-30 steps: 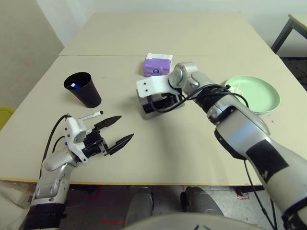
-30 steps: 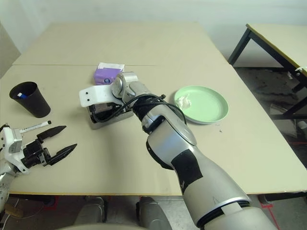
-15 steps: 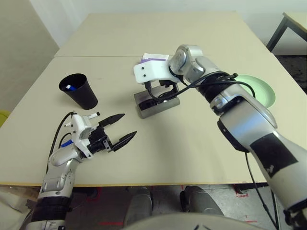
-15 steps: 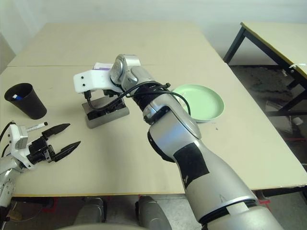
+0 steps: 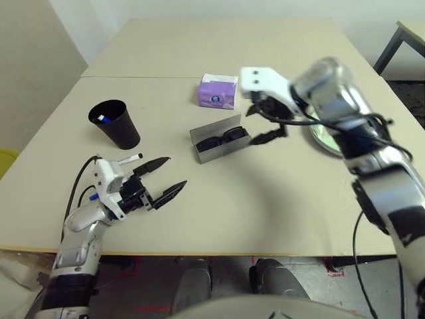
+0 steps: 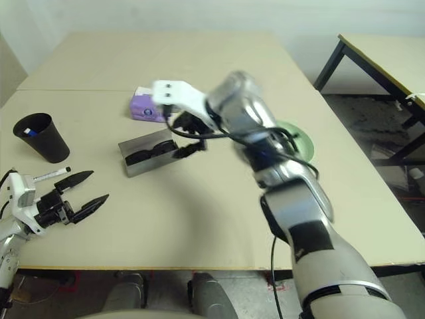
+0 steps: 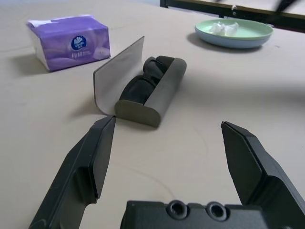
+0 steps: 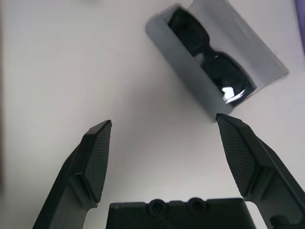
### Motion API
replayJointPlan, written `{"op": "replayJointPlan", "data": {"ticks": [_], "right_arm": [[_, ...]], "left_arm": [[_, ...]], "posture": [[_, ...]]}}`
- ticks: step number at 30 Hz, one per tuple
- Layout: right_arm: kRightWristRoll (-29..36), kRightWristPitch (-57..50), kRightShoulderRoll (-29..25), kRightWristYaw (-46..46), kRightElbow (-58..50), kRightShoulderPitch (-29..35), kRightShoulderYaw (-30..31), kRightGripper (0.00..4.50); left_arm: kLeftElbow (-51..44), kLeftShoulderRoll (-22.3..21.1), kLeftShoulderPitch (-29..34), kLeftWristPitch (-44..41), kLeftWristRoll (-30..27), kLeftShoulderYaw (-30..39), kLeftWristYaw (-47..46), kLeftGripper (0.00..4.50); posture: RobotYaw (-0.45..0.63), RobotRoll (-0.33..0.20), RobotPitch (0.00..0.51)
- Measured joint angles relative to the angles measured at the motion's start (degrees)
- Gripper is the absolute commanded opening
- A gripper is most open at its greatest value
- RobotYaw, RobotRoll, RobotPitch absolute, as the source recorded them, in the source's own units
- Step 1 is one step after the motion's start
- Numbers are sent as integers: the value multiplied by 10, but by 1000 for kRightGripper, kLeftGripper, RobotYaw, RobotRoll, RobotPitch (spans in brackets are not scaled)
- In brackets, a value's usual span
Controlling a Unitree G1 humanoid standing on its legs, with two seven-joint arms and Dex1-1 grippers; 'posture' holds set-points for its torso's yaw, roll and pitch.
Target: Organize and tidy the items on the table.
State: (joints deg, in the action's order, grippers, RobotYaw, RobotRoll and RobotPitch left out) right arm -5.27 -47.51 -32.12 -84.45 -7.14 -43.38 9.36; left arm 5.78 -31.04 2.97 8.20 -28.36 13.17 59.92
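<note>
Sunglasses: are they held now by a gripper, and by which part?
Nothing is held: the sunglasses lie in the open case; the left gripper and right gripper are both open and empty.

Lab-like room, robot arms [image 5: 76, 242] over bare-topped table [image 5: 219, 226], plain pale wall [image 5: 232, 8]

Head pair, left and right eye: set above the worktop's near edge [image 5: 219, 254], facing forward and down, both taking in its far corners and the open glasses case [image 5: 219, 141]. Wrist pair: left, low, slanting across the worktop past the case; right, close above, facing down, sharing that case.
</note>
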Motion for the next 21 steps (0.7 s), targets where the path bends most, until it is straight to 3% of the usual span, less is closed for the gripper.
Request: {"op": "replayJointPlan", "data": {"ticks": [3, 7, 12, 17, 21], "right_arm": [[53, -30, -8, 45, -58, 103, -83, 4487], [145, -1, 56, 120, -100, 205, -197, 4487], [157, 143, 74, 205, -96, 276, -214, 4487], [146, 341, 93, 287, -32, 334, -217, 4487], [145, 432, 105, 338, 18, 358, -217, 4487]], "left_arm": [[31, 0, 7, 15, -1, 6, 14, 4500], [90, 0, -4, 43, -1, 12, 42, 4500], [139, -1, -21, 72, 0, 16, 68, 4500], [162, -4, -32, 86, 1, 17, 81, 4500], [163, -5, -31, 88, 2, 18, 78, 4500]], "posture": [[-64, 0, 84], [-70, 0, 87], [-67, 0, 93], [-57, 0, 94], [-51, 0, 92]]}}
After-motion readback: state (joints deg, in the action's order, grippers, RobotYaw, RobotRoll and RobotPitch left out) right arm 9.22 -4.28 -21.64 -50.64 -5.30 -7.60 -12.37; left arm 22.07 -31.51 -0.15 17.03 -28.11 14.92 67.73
